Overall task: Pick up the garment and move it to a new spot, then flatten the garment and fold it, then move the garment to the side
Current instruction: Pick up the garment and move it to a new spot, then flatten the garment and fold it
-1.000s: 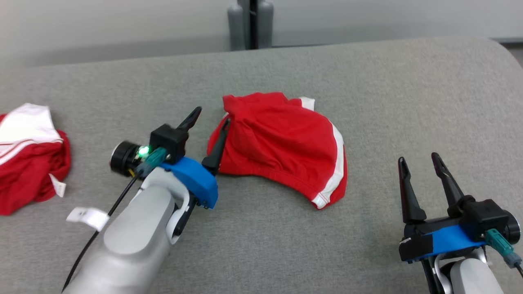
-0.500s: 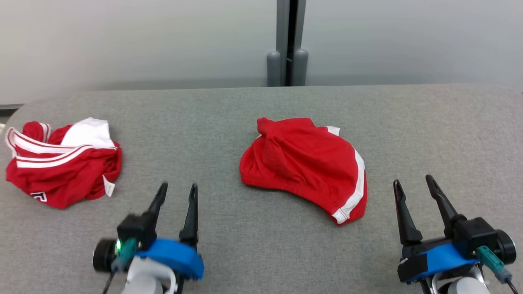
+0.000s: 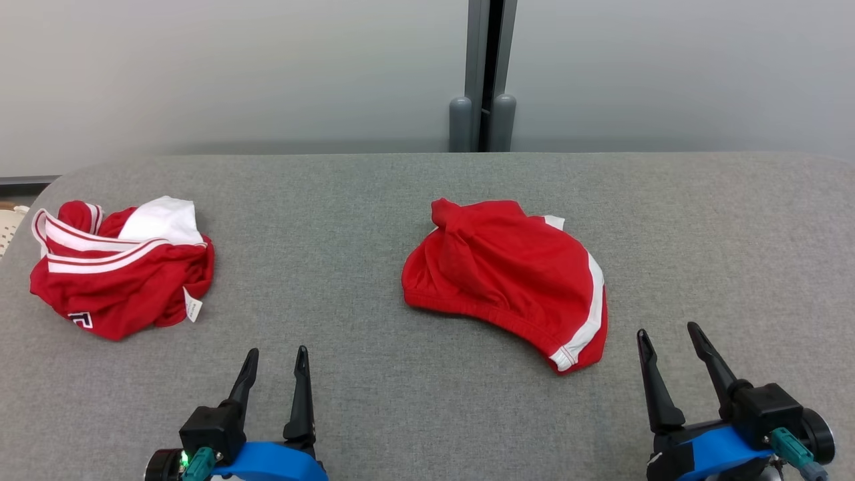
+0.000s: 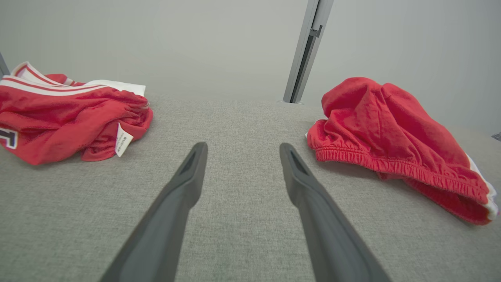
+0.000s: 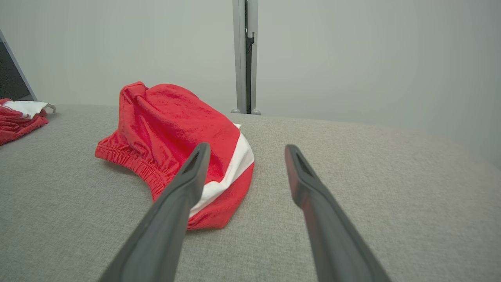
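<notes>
As viewed overhead, shows two crumpled red-white pieces, garment (image 3: 514, 280) and heap (image 3: 127, 287), on grey fabric (image 3: 334, 200); left gripper (image 3: 277, 350), right gripper (image 3: 668, 329) spread wide, empty.

Long dark fingers (image 3: 300, 401), blue mounts (image 3: 725, 447), teal connectors (image 3: 785, 446), green light (image 3: 184, 458)

Two red garments are lying on one grey table (image 3: 347, 194): one crumpled garment (image 3: 507, 280) ahead, between the fingers of two grippers, left gripper (image 3: 277, 350) and right gripper (image 3: 668, 329); the other crumpled garment (image 3: 120, 267) outside the left fingers.
</notes>
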